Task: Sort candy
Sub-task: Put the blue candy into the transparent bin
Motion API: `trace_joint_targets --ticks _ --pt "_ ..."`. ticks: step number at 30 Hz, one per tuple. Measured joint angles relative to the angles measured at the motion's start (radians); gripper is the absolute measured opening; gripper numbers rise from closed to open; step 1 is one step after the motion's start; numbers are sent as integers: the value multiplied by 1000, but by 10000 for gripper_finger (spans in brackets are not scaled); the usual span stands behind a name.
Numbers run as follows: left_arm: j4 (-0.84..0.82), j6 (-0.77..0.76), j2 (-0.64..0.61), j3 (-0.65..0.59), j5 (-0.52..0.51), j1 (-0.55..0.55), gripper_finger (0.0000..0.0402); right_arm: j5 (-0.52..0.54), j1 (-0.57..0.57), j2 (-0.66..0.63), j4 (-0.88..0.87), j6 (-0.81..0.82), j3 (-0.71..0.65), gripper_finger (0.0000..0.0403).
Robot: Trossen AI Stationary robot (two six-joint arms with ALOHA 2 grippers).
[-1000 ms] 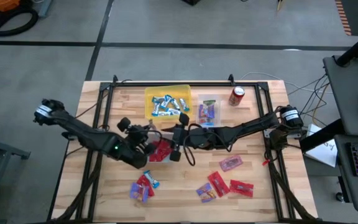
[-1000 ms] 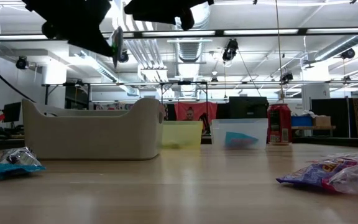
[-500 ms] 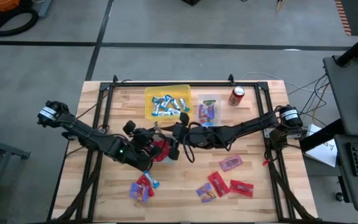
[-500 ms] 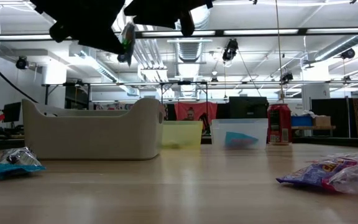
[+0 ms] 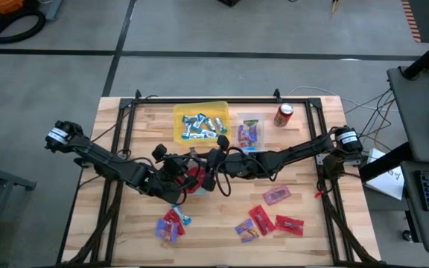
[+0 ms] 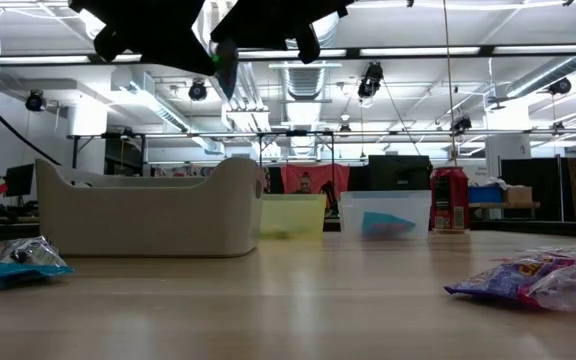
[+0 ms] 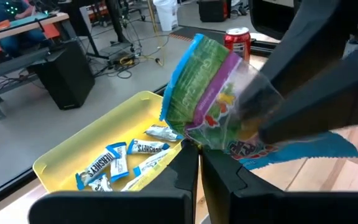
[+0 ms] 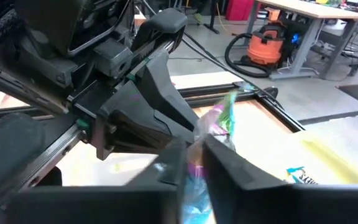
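A pink/purple-blue candy packet, with green print, hangs in the air between both grippers above the white bin, which holds red packets. My left gripper comes from the table's left and is shut on the packet. My right gripper comes from the right and is shut on the same packet. In the low view the packet shows edge-on, high above the white bin. Blue-and-silver mini bars lie in the yellow bin. Purple packets lie in the clear bin. My left gripper pinches the packet's lower edge between its two fingers. The packet stands up beyond them, tilted and lifted clear. My right gripper has the packet's other side between its two fingers, coming level from the table's right. The packet runs through the narrow gap, its green end sticking out past the fingertips.
A red soda can stands at the far edge, right of the clear bin. Loose candy lies on the near half of the table: one cluster on the left, more packets on the right. Black frame rails run along both table sides.
My left gripper has carried the packet toward the table's right, up to my right gripper, which has stayed nearly in place over the white bin. The packet, then clear of the right fingers, now sits between them.
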Motion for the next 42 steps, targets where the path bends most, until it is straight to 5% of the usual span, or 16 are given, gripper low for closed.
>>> trace_joint_targets --ticks 3,13,26,34,42 --pt "0 0 0 0 0 0 0 1 0 0 -1 -12 0 16" --pt "-24 5 0 0 27 0 5 5 0 0 -20 -15 0 9" --pt "-37 8 0 0 27 0 83 54 -1 -51 -191 22 0 8" --pt "-81 13 -3 0 60 -2 98 194 -30 -145 -593 223 0 8" --pt "-92 95 -50 0 221 -17 98 225 -222 -176 -1113 523 -6 8"
